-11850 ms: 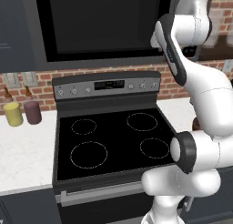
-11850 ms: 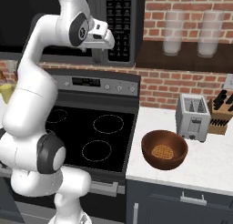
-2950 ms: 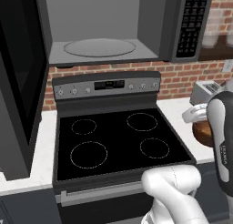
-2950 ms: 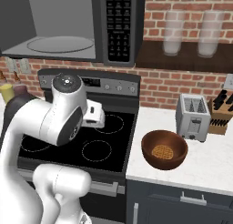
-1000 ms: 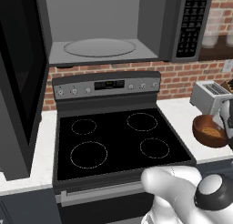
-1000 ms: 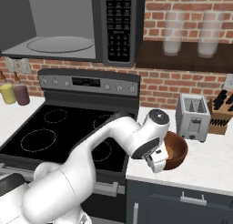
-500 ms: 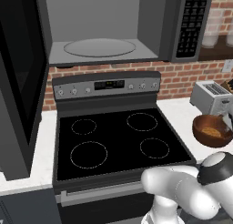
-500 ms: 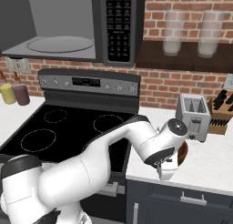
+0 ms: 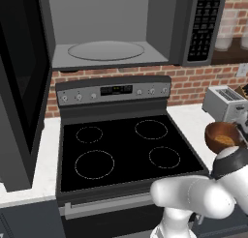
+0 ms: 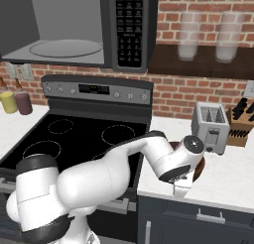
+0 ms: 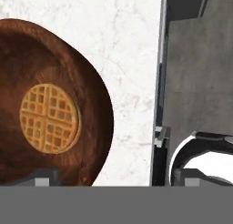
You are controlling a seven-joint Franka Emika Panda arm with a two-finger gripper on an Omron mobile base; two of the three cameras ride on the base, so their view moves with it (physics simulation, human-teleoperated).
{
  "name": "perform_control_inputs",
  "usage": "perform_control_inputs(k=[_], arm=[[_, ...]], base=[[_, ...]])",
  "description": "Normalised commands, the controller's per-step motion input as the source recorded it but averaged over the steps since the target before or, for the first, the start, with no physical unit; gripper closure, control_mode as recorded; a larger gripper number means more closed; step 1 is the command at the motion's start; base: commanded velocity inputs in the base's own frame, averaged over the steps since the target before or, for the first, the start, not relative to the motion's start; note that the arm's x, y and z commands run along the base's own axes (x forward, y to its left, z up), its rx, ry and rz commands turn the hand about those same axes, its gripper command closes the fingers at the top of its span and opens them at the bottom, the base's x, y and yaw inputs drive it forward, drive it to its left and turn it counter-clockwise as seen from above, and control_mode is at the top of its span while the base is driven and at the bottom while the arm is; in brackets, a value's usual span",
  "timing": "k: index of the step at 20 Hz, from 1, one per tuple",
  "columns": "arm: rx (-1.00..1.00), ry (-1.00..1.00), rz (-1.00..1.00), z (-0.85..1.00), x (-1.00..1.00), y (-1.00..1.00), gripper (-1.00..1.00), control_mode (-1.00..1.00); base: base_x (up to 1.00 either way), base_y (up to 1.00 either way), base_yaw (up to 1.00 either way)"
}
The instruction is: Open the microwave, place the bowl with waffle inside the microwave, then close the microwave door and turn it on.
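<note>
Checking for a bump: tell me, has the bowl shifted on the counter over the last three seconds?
No. In the right base view the bowl sits in front of the toaster as before.

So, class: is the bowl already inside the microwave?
No: the bowl with the waffle sits on the counter right of the stove, and the open microwave holds just its turntable.

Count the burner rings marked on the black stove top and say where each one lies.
4: back left, back right, front left, front right. In the left base view none looks hidden.
</note>
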Motion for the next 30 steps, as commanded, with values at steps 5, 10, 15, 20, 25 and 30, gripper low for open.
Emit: perform_control_inputs(k=[5, 10, 15, 20, 25, 30], arm=[[0.00, 0.00, -0.07, -0.18, 0.44, -0.18, -1.00, -1.00], [0.00, -0.02, 0.00, -0.12, 0.29, -0.09, -1.00, -1.00], [0.00, 0.00, -0.01, -0.34, 0.02, -0.02, -1.00, -1.00], [0.00, 0.00, -0.02, -0.27, 0.00, 0.00, -1.00, -1.00], [0.00, 0.00, -0.03, -0.19, 0.02, 0.00, 1.00, -1.00], [0.00, 0.00, -0.03, -0.13, 0.02, 0.01, 1.00, -1.00]], base=[[0.00, 0.00, 0.00], [0.00, 0.00, 0.00], [0.00, 0.00, 0.00], [0.00, 0.00, 0.00], [0.00, 0.00, 0.00], [0.00, 0.00, 0.00]])
